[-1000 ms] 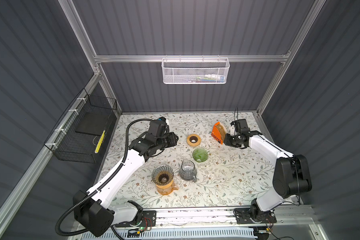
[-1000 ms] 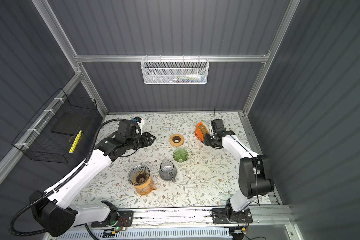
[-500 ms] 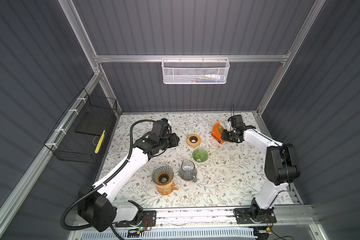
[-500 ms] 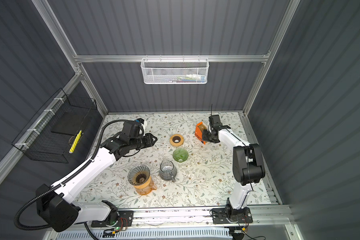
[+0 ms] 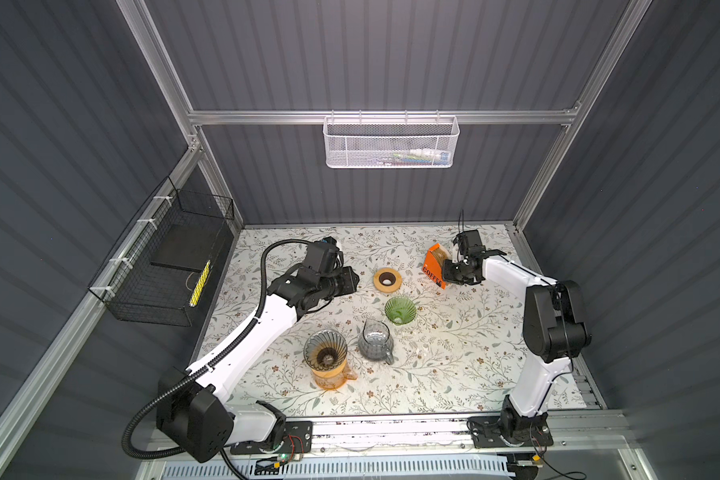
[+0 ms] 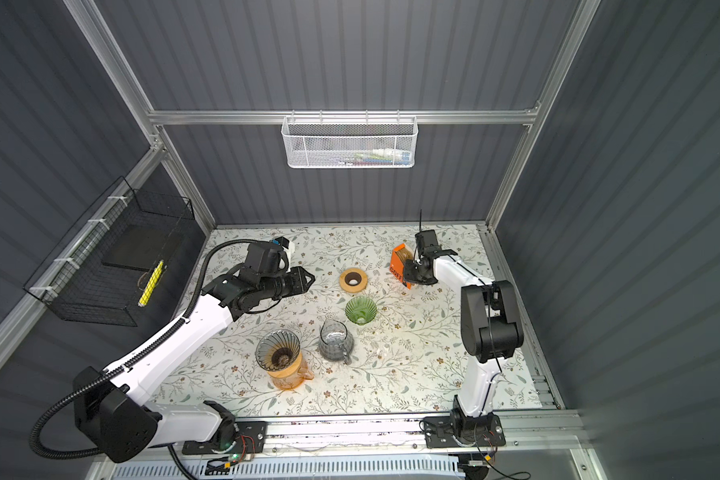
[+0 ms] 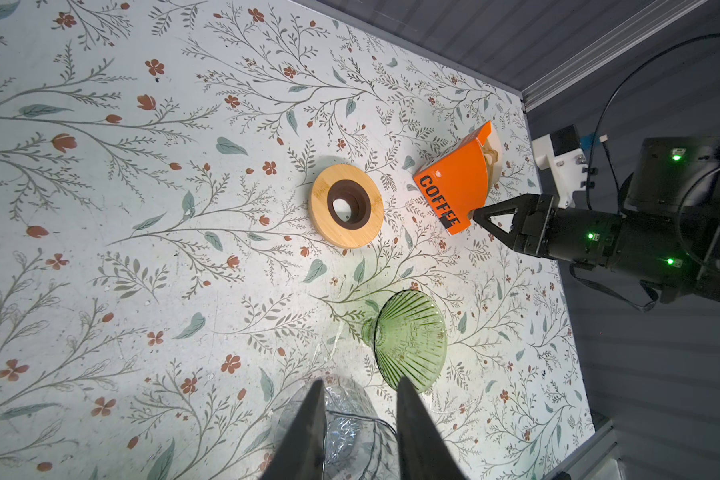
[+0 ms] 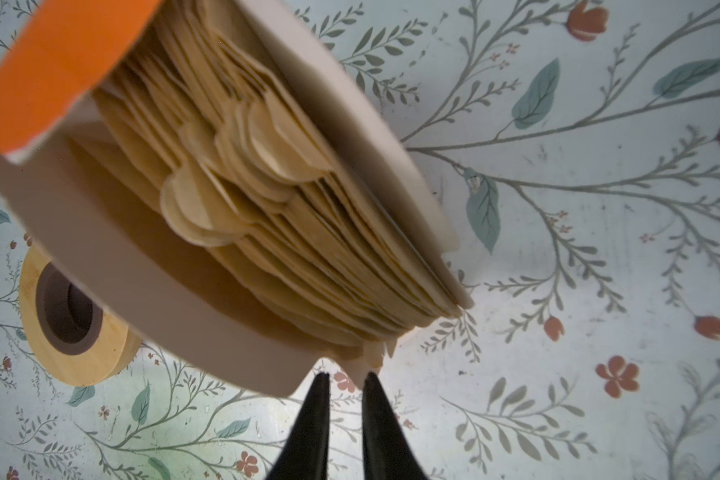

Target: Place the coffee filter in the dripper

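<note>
Filters (image 8: pixel 267 187) of thin tan paper stand packed on edge in the open orange filter box (image 5: pixel 433 266), near the back right of the floral table (image 5: pixel 454 374). None has been drawn out yet. The right gripper (image 8: pixel 346 376) sits at the box mouth with its fingertips just off the lower corner of the stack. Its jaws stand a narrow gap apart with only tablecloth showing between them. The left gripper (image 7: pixel 358 386) hovers above the glass pitcher (image 5: pixel 376 343), jaws apart and empty.

A filter like this should weigh almost nothing, flop readily, and crease or tear under a hard pinch. Sheets this tightly packed will likely cling together, so more than one may come out at once. The rounded tabs (image 8: pixel 200 216) poking out of the stack look like the best hold, as each offers a single free edge. A light pinch and a pull along the sheet's plane should work better than a sideways tug.

Two drippers are candidates. A smoky dripper (image 5: pixel 325 353) sits upright on an amber server (image 5: pixel 329 376), and a green glass dripper (image 5: pixel 400 309) stands upright beside the wooden ring (image 5: pixel 387 279)
</note>
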Tool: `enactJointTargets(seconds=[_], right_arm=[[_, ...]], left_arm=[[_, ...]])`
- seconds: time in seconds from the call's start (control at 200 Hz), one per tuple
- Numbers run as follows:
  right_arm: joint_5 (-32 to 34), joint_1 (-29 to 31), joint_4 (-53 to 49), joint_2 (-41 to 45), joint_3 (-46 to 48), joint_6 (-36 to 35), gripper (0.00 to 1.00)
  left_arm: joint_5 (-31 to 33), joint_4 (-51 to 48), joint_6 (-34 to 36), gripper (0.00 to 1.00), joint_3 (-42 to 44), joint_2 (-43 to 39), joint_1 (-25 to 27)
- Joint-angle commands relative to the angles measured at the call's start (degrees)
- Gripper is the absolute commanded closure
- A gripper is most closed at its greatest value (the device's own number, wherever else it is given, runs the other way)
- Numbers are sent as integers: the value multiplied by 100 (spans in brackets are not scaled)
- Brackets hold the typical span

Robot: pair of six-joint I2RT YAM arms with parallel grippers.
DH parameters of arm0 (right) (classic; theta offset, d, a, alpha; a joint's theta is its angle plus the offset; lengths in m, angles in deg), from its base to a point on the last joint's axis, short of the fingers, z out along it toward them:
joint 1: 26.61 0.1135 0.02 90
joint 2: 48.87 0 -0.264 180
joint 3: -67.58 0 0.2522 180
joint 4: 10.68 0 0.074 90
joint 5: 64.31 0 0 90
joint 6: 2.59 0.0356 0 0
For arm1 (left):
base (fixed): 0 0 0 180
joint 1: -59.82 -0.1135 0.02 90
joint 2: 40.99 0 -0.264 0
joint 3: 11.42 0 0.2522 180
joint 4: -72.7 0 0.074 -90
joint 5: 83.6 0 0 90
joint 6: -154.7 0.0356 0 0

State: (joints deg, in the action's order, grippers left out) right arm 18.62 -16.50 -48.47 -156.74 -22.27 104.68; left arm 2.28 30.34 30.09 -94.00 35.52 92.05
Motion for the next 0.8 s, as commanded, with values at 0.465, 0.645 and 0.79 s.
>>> enactJointTargets(seconds=[0.465,0.645,0.79], right_arm=[[229,-20,-267,-316,-378,-159,81],[243,-18,-305,-424,-446,-157,82],[240,-18,-312,-479,-477,-146,82]], left_arm=[[-67,32,86,70,9,48,18],[-40,35,86,70,37,-3,20],[-19,13,95,70,27,-13,20]])
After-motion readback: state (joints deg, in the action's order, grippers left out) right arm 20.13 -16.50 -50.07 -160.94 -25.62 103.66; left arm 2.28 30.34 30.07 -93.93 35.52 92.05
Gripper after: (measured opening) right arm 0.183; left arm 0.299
